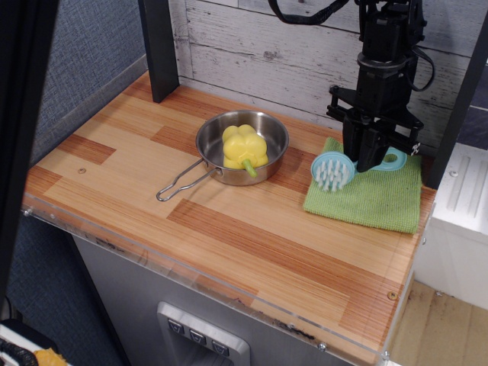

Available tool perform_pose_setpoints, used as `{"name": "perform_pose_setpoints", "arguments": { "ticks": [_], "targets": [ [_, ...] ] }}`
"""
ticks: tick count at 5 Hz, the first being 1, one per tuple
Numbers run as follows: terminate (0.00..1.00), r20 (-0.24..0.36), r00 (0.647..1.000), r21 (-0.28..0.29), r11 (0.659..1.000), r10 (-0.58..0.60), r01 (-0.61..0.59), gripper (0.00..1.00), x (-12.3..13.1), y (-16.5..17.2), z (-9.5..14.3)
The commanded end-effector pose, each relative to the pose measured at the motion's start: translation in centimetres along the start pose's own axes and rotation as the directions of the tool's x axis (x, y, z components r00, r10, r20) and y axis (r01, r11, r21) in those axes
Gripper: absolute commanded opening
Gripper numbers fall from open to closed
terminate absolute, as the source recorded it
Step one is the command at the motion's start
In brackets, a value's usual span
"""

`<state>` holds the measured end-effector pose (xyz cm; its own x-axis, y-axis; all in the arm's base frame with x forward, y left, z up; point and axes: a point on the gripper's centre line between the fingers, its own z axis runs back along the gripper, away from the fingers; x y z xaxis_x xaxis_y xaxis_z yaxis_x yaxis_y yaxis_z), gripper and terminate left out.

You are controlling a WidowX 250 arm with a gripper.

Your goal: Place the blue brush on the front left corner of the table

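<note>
Over at the back right of the table (229, 229), on the green cloth (370, 200): the blue brush (335, 169), bristled round head tipped toward the camera, loop end of the handle poking out just past the arm's far side. Clamped across the handle by the gripper (367, 156), jaws drawn in close on it from either side, black fingers pointing straight down. Hard to say whether lifted clear yet; head seems to sit just above the cloth, or barely on it.

Beside the cloth, toward the middle of the table: a steel pan (242, 146) holding a yellow pepper (244, 146), wire handle pointing to the front left. Farther out, bare striped planks up to the clear acrylic rim, front left corner well apart from the brush, across the whole table.

Step in hand, by the look of it: grasp just made, carry not begun. Next move, as a judgement: raise straight up to clear the cloth, then cross diagonally toward the front left corner, passing in front of or above the pan and its handle, and lower before opening, short of the rim.
</note>
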<state>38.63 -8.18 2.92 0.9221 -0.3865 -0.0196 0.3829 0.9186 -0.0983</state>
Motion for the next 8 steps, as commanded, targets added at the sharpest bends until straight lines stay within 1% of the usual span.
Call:
{"name": "perform_pose_setpoints", "arguments": {
  "ticks": [1, 2, 3, 4, 5, 6, 7, 8],
  "targets": [
    [0.0, 0.101, 0.995, 0.014, 1.0, 0.005, -0.006, 0.0, -0.3, 0.3, 4.1],
    [0.0, 0.155, 0.988, 0.045, 0.999, 0.022, -0.029, 0.0, -1.8, 0.9, 6.4],
    [0.0, 0.214, 0.974, 0.067, 0.994, 0.074, -0.09, 0.0, -5.2, 1.7, 8.4],
    [0.0, 0.191, 0.978, 0.101, 0.989, 0.089, -0.11, 0.0, -9.1, 3.5, 8.6],
    [0.0, 0.154, 0.983, 0.137, 0.983, 0.103, -0.124, 0.0, -12.7, 6.2, 8.6],
    [0.0, 0.146, 0.967, 0.124, 0.966, 0.208, -0.227, 0.0, -16.7, 9.6, 8.0],
    [0.0, 0.093, 0.958, 0.14, 0.949, 0.271, -0.283, 0.0, -19.8, 12.4, 8.4],
    [0.0, 0.1, 0.952, 0.175, 0.937, 0.29, -0.304, 0.0, -21.2, 14.1, 8.8]
  ]
}}
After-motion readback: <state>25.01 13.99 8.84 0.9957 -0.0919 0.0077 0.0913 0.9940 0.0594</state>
